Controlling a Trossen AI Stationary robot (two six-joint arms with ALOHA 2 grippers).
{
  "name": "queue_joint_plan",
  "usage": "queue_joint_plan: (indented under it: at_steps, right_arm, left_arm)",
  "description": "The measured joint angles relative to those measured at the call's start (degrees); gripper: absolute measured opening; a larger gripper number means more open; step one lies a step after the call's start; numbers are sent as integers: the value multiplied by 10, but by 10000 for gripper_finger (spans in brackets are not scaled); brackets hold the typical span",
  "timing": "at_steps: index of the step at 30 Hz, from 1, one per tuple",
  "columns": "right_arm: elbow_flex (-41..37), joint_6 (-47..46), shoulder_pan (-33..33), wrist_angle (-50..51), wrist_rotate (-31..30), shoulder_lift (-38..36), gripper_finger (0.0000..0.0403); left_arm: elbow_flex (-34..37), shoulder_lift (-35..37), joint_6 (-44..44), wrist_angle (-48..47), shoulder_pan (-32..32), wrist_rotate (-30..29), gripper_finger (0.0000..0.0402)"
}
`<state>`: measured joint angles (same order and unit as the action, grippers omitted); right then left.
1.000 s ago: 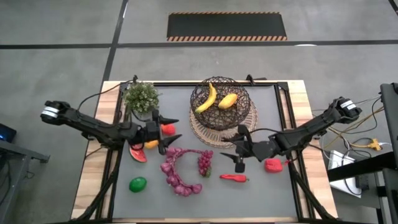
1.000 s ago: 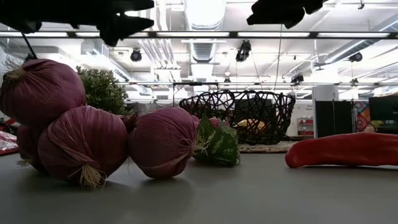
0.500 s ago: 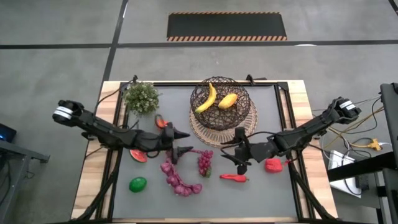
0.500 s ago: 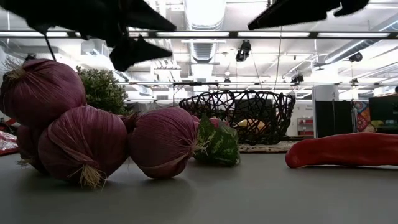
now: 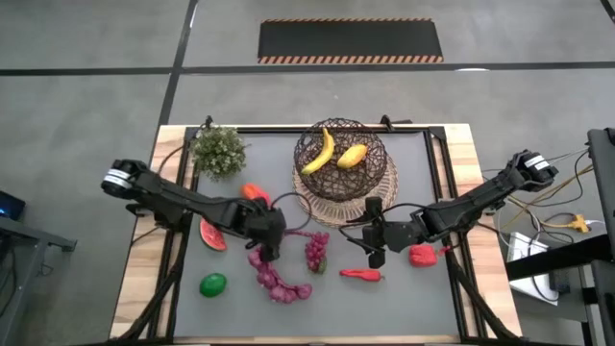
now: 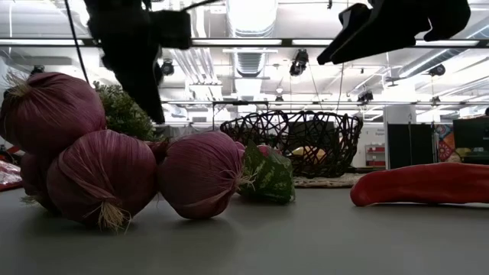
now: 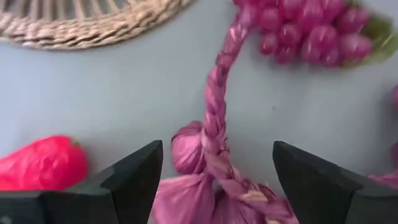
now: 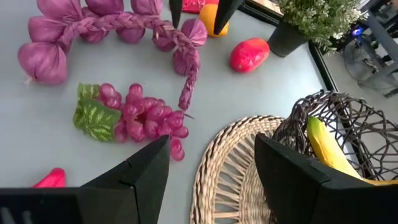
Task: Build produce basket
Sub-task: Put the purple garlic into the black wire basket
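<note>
The dark wire basket (image 5: 341,159) stands on a tan woven mat (image 5: 377,200) at the far middle and holds a banana (image 5: 320,152) and a yellow mango (image 5: 352,156). The purple string of bulbs (image 5: 274,274) lies on the grey table beside the grapes (image 5: 316,250). My left gripper (image 5: 272,242) is open and points down over the string's braid (image 7: 214,140), one finger on either side of it, not touching. My right gripper (image 5: 376,256) is open and empty above the table, between the grapes and a red pepper (image 5: 421,255).
A long red pepper (image 5: 363,275) lies near the middle. A lime (image 5: 212,284), a watermelon slice (image 5: 211,234) and a red fruit (image 5: 255,192) lie at the left. A potted leafy plant (image 5: 219,151) stands at the far left. Black rails frame the grey table top.
My left gripper has gone from beside the red fruit toward the table's near edge to above the purple string. It has tipped from level to pointing down and stays open. My right gripper has come down a little.
</note>
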<state>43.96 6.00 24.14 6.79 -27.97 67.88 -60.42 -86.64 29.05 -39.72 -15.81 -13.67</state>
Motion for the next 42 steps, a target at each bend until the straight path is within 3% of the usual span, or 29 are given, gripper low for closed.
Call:
queue_joint_plan:
  at_steps: [6, 16, 20, 30, 36, 42]
  right_arm:
    - [-1, 4, 0, -1, -1, 0, 219]
    - [-7, -1, 0, -4, -1, 0, 219]
    - [-23, -2, 0, -40, -1, 1, 219]
    - [-76, -15, 0, -146, -1, 2, 219]
    - [-117, -20, 0, -246, -1, 2, 219]
    - [-160, -30, -2, -354, -6, 3, 219]
  left_arm:
    - [0, -54, -44, 46, 13, 6, 286]
    - [1, -93, -25, 48, 21, 11, 274]
    - [1, -91, -18, 47, 19, 11, 223]
    - [2, -77, -12, 34, 19, 12, 21]
    - [2, -59, -12, 22, 11, 12, 27]
    - [2, 4, -8, 11, -9, 11, 22]
